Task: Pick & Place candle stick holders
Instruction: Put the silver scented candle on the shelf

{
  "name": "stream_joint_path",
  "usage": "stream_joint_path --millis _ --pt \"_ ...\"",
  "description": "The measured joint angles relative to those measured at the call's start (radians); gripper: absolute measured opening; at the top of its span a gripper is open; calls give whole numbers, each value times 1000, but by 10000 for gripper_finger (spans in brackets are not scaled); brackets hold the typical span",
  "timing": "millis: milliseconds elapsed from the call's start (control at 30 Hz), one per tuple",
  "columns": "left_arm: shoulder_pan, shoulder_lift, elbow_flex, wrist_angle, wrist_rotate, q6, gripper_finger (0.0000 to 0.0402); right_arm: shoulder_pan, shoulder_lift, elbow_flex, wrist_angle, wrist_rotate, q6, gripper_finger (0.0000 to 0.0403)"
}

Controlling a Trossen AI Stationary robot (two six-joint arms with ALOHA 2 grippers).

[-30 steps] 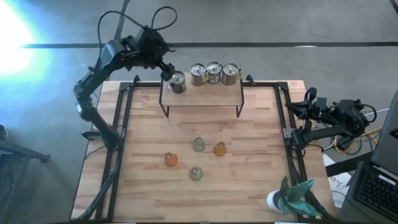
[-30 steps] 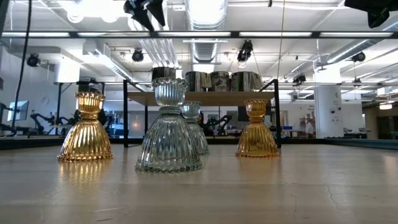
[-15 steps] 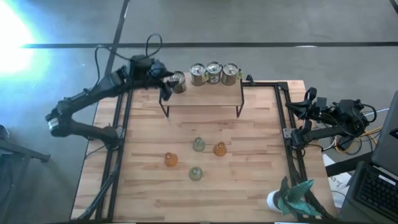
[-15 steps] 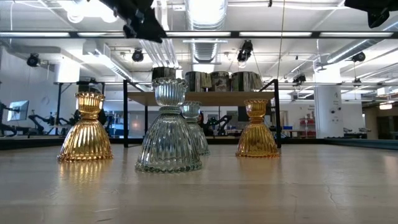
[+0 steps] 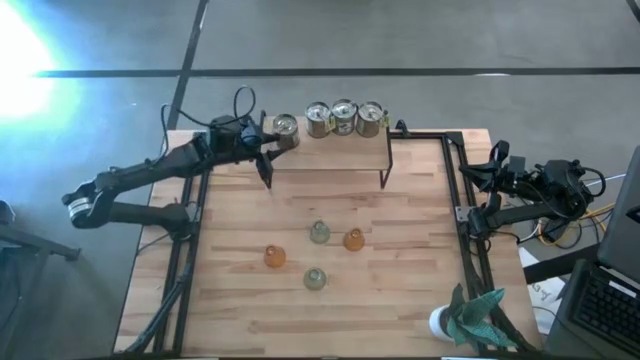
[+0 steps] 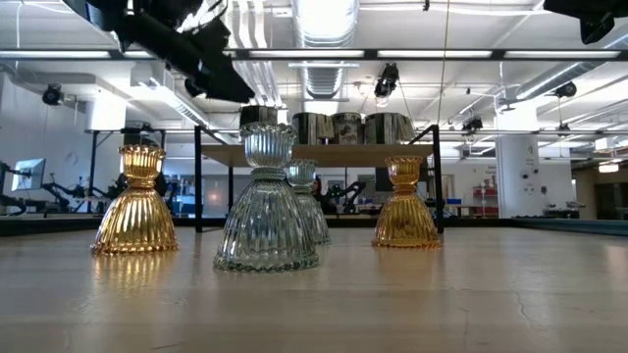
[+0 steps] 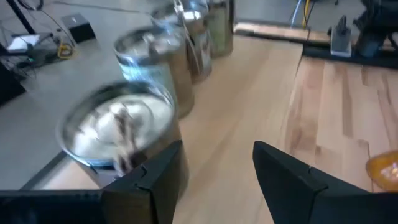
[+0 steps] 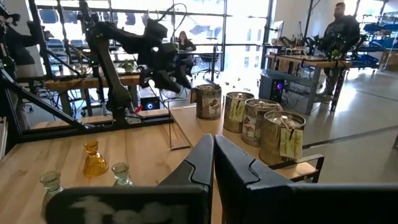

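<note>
**benchlurker:** Where's the left gripper [image 5: 268, 146] parked, and is anything held in it?

**shelfwatch:** It's reached out low beside the end of the raised wooden shelf [image 5: 330, 152]. Its fingers [image 7: 283, 180] are seen apart in the left wrist view, and nothing is pinched between them. The nearest silver can holder [image 7: 124, 134] is found just off to one side of the fingers, right next to one of them, outside the gap. Whether it's actually touched can't be told.

**benchlurker:** And the other holders?

**shelfwatch:** Three more silver cans [image 5: 344, 118] are lined up on the shelf beyond that first one, farther from the left gripper. The four glass holders are grouped on the table [image 5: 400, 280] well away from it: two amber ones [image 5: 275, 257] [image 5: 353, 240] and two pale green ones [image 5: 319, 233] [image 5: 315, 279].

**benchlurker:** Right arm?

**shelfwatch:** The right gripper [image 8: 213, 152] is kept off at the table's right edge, fingers pressed together, nothing gripped.
</note>
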Motion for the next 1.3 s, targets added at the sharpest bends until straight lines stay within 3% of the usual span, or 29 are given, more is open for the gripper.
stream_joint_path --millis 300,733,1033,1300 --pt "23 4 -45 19 0 38 182 0 0 0 0 0 0 8" --pt "69 4 -102 105 31 53 84 0 0 0 0 0 0 8" --pt "69 5 -102 84 17 15 80 0 0 0 0 0 0 8" --pt "74 9 -102 87 24 113 80 0 0 0 0 0 1 8"
